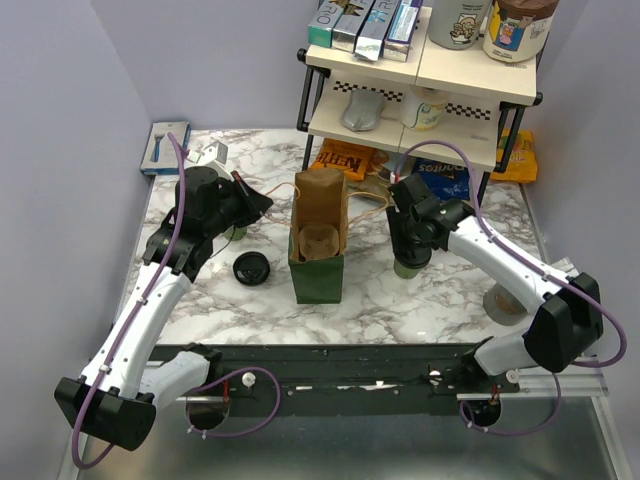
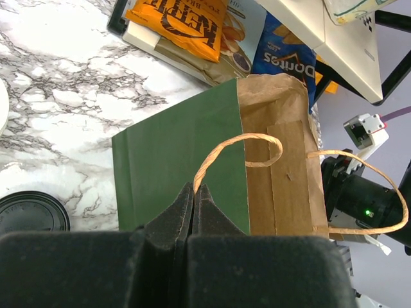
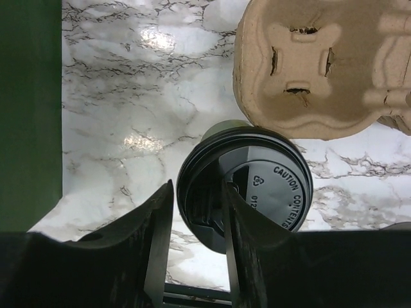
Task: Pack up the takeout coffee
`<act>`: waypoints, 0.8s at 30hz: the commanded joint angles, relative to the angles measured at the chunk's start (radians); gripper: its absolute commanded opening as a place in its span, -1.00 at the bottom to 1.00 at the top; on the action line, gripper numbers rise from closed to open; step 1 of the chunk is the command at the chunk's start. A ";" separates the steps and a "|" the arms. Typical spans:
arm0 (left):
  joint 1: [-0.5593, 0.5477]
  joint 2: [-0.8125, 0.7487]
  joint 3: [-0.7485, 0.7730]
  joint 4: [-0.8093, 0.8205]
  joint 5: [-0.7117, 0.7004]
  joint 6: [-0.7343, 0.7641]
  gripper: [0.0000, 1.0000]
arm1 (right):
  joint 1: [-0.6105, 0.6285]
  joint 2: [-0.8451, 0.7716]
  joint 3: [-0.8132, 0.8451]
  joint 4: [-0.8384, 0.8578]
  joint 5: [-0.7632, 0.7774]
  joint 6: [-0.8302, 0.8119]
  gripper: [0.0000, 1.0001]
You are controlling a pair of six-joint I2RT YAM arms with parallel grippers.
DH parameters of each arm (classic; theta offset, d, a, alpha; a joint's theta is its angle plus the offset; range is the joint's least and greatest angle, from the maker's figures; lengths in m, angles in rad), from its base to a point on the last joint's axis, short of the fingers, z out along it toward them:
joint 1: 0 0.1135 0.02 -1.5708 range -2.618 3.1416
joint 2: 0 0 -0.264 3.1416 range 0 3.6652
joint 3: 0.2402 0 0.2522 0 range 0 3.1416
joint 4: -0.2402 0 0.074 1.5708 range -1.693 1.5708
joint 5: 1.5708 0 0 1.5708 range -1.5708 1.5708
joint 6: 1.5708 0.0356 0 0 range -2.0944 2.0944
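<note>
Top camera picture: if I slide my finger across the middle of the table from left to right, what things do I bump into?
Black lid → green paper bag → dark green coffee cup.

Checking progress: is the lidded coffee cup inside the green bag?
No, the lidded cup stands on the marble table, outside the bag.
</note>
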 commanded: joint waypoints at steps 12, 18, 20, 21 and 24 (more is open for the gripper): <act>0.004 -0.007 -0.007 0.016 0.037 0.005 -1.00 | 0.028 0.054 -0.004 -0.032 0.085 -0.013 -0.31; 0.004 -0.011 -0.004 0.014 0.035 0.005 -1.00 | 0.055 0.068 0.013 -0.058 0.145 -0.017 -0.38; 0.004 -0.011 -0.003 0.011 0.034 0.005 -1.00 | 0.065 0.069 0.016 -0.064 0.154 -0.011 -0.44; 0.004 -0.011 -0.001 0.013 0.032 0.005 -1.00 | 0.065 0.071 0.018 -0.068 0.157 -0.007 -0.45; 0.004 -0.011 -0.001 0.010 0.031 0.005 -1.00 | 0.065 0.072 0.027 -0.090 0.173 0.030 -0.57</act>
